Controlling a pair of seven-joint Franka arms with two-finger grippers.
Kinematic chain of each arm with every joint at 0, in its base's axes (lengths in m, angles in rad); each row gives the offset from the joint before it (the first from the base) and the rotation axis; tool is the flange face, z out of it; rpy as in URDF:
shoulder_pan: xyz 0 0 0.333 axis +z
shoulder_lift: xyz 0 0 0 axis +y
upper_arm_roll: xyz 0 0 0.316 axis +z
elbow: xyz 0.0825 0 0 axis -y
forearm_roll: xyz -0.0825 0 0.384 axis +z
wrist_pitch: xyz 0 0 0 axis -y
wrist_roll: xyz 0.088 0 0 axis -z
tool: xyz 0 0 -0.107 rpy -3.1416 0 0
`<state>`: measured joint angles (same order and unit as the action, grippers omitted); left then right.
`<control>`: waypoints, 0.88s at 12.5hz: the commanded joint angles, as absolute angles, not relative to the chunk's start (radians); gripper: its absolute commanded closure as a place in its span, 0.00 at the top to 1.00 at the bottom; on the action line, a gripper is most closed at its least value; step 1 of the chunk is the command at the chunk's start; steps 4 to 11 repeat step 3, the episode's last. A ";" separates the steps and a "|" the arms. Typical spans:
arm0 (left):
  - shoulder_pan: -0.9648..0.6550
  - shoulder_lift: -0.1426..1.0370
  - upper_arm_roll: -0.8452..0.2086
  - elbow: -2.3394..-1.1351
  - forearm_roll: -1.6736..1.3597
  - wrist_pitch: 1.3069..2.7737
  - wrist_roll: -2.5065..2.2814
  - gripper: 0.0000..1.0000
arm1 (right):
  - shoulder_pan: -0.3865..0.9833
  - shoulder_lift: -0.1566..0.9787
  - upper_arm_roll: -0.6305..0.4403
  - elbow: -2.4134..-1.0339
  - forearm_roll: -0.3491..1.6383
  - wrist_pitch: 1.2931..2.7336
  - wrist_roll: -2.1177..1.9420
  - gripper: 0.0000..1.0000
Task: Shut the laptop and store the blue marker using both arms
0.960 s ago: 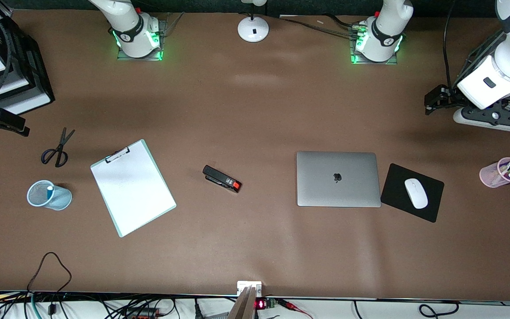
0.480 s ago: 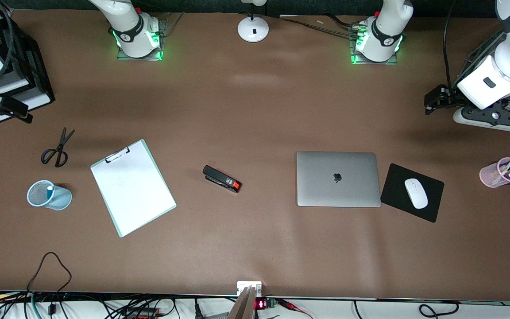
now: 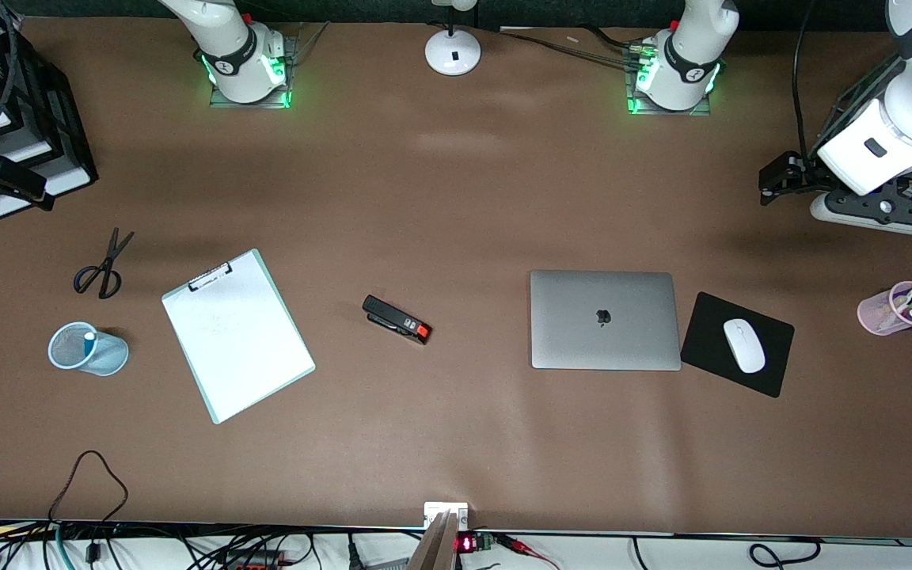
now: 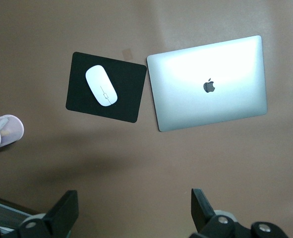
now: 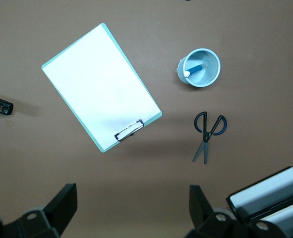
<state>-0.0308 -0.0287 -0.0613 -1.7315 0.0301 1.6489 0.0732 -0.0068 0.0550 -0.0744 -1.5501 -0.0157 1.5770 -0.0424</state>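
Front view: I see the laptop point(image 3: 605, 320) lying flat on the table point(image 3: 456, 198) with its lid down, logo up, toward the left arm's end.
Laptop look: silver-grey, slim, corners rounded; in the left wrist view point(image 4: 209, 83) the lid glares under the light and no keys or screen show.
Marker: the blue marker point(image 3: 89, 342) stands in a pale blue mesh cup point(image 3: 85, 349) toward the right arm's end; the right wrist view point(image 5: 195, 69) shows it leaning inside, white end against the rim.
Step in hand: by my reading both halves of the task are done, and the arms are pulled back to the table's ends.
Left pincer: point(image 4: 135, 212) jaws wide and empty, up over bare table near the dark mesh tray at the left arm's end.
Right pincer: point(image 5: 132, 208) jaws wide and empty, up over the table edge by the stacked trays point(image 3: 20, 134) at the right arm's end.
Next move: I judge nothing remains but to hold clear; if anything, check that the lid sits fully shut.
Beside laptop: black mousepad point(image 3: 738, 343) with a white mouse point(image 3: 743, 345), just beside the laptop; pink cup point(image 3: 891, 310) of markers well apart.
Beside cup: scissors point(image 3: 104, 265) near it, clipboard point(image 3: 237, 334) and stapler point(image 3: 397, 319) toward the table's middle.
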 commanded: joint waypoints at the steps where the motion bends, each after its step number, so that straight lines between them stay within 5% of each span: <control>1: -0.026 -0.015 -0.063 -1.703 0.021 1.628 0.097 1.00 | -0.014 0.037 -0.069 -1.540 -0.009 1.560 -0.040 1.00; 11: -0.026 -0.015 -0.063 -1.703 0.021 1.628 0.097 1.00 | -0.015 0.038 -0.071 -1.540 -0.011 1.559 -0.043 1.00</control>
